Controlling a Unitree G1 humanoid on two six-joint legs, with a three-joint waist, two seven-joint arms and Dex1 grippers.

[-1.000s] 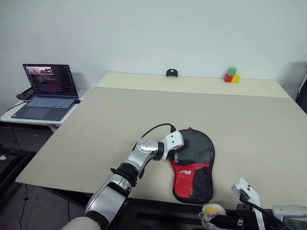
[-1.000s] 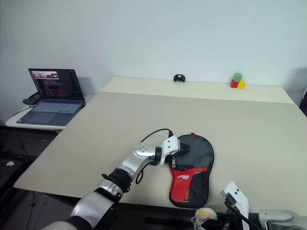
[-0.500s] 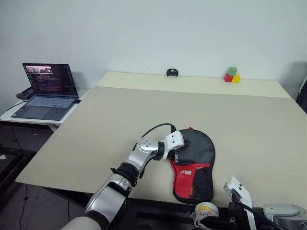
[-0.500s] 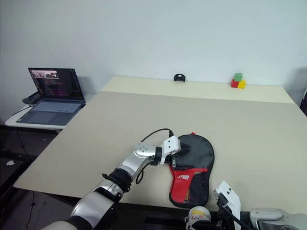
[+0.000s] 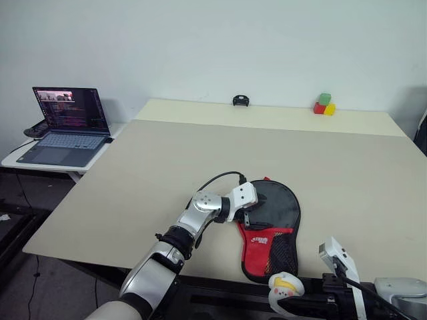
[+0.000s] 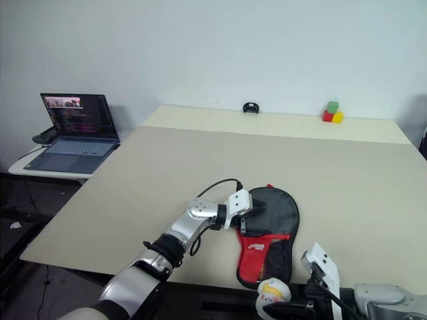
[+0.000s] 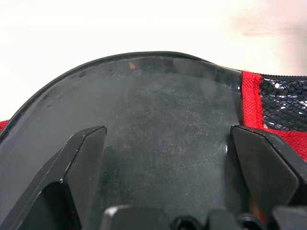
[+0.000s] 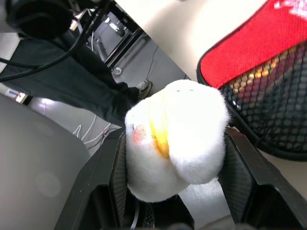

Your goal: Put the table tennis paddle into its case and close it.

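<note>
Five entries, as things lie on the table [image 5: 167,153]:

- Case [image 5: 270,243]: flat near the table's front edge, round black end away from the robot, red panel and mesh pocket toward it.
- Table tennis paddle: I cannot tell it from the case. The dull black round face under the left fingers may be its rubber or the cover's own panel, and no handle is visible.
- Left gripper [image 7: 168,139]: jaws spread wide and gripping nothing, fingers set low over the case's round black end, at its left side.
- Right gripper [image 8: 175,143]: below the table's front edge, just beside the mesh end of the case, clamped on a soft white-and-yellow lump [image 8: 177,129].
- Step in hand, by judgement: closing the cover. The left fingers should pin the round end flat so that the fabric cannot slide. The right gripper is occupied, so the lump must be set down well apart from the case first. It should then find the zip pull and draw it along the rim in one steady run, stopping if the cloth bunches.
</note>
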